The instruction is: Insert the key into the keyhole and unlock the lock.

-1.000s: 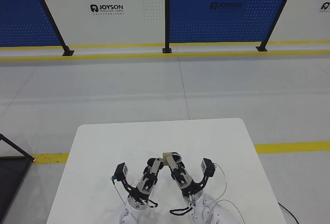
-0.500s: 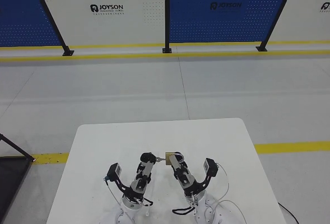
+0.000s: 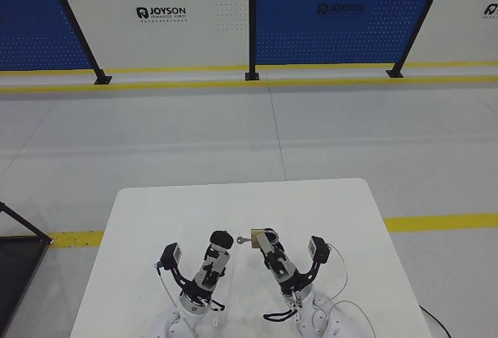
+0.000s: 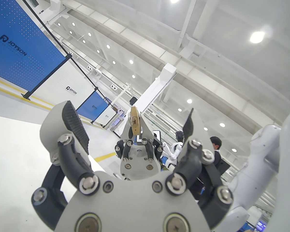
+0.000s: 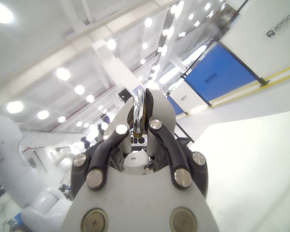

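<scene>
A brass padlock with a shiny steel shackle (image 3: pixel 255 235) hung above the near middle of the white table (image 3: pixel 147 221), gripped by the right jaws at the end of the right arm (image 3: pixel 284 269). In the right wrist view those jaws were closed tight on it, the shackle (image 5: pixel 138 112) standing up between the white fingers (image 5: pixel 162 112) and a sliver of the brass body showing below. A small silver key (image 3: pixel 243 240) stuck out of the padlock's side towards the left arm (image 3: pixel 199 275), with nothing else holding it. How deep it sat in the keyhole could not be told, nor whether the shackle had sprung.

The left jaws stood wide apart and held nothing. Their ribbed black pads (image 4: pixel 73 121) were spread to either side of the padlock (image 4: pixel 134 121), which showed farther off in the left wrist view. In the top view they hung just beside the key's head, with a small gap between.

A second earlier the left jaws had been pressed up against the padlock's key side, both arms' tips meeting over the table. By half a second ago they had drawn off to the left, and since then the left arm had eased back a little more. The key stayed in the padlock, and the right jaws kept their hold with hardly any shift.
</scene>
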`<move>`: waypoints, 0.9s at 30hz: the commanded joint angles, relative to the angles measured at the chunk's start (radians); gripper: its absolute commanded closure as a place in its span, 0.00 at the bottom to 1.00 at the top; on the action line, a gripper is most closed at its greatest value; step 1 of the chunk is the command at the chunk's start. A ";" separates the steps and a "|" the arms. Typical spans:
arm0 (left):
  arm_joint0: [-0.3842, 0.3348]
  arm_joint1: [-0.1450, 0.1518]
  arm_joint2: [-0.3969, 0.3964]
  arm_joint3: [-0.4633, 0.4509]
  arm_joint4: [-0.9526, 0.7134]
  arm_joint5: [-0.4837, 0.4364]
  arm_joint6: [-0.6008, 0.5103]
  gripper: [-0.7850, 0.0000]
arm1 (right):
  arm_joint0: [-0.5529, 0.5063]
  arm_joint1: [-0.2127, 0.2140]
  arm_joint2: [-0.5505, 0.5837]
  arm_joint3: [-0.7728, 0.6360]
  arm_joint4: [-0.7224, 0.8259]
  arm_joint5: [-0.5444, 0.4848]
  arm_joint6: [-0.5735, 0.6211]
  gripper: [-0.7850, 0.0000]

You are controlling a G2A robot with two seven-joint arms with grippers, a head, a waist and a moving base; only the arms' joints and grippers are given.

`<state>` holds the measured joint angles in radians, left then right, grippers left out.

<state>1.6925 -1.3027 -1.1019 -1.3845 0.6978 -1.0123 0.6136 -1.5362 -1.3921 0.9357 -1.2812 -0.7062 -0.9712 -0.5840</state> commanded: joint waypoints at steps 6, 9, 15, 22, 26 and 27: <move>-0.012 0.035 0.008 -0.011 -0.107 0.000 -0.139 0.83 | -0.007 0.005 0.014 -0.011 0.020 -0.008 0.058 1.00; -0.015 0.050 0.007 -0.015 -0.152 0.000 -0.185 0.79 | -0.008 0.006 0.019 -0.013 0.031 -0.007 0.075 1.00; -0.022 0.075 0.019 -0.027 -0.234 0.000 -0.266 0.80 | -0.009 0.006 0.026 -0.016 0.048 -0.004 0.104 1.00; -0.034 0.091 0.033 -0.028 -0.265 0.000 -0.314 0.80 | -0.012 0.006 0.032 -0.021 0.060 -0.001 0.129 1.00; -0.037 0.097 0.039 -0.028 -0.268 0.000 -0.316 0.83 | -0.013 0.006 0.034 -0.023 0.065 0.000 0.139 1.00; -0.038 0.098 0.040 -0.027 -0.268 0.000 -0.316 0.84 | -0.013 0.006 0.035 -0.023 0.065 0.001 0.140 1.00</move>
<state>1.6552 -1.2058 -1.0629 -1.4122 0.4299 -1.0123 0.2970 -1.5489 -1.3861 0.9701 -1.3042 -0.6414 -0.9708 -0.4447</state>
